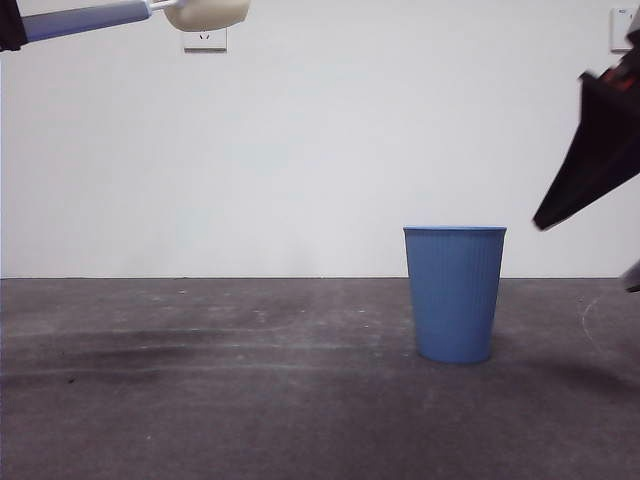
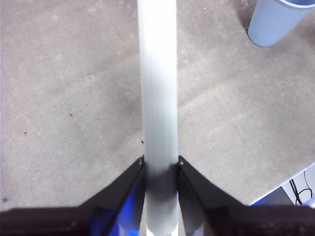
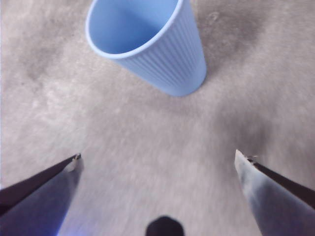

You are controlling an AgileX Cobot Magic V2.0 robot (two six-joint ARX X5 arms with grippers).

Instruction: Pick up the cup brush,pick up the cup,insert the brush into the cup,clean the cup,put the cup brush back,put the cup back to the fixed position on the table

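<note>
The blue ribbed cup stands upright and empty on the dark grey table, right of centre. It also shows in the right wrist view and the left wrist view. My left gripper is shut on the cup brush's grey handle and holds it high above the table. In the front view the brush lies nearly level at the top left, its cream sponge head toward the centre. My right gripper is open and empty, above and short of the cup; it shows at the front view's right edge.
A white wall with a socket stands behind the table. In the left wrist view the table's edge and cables beyond it show at one corner.
</note>
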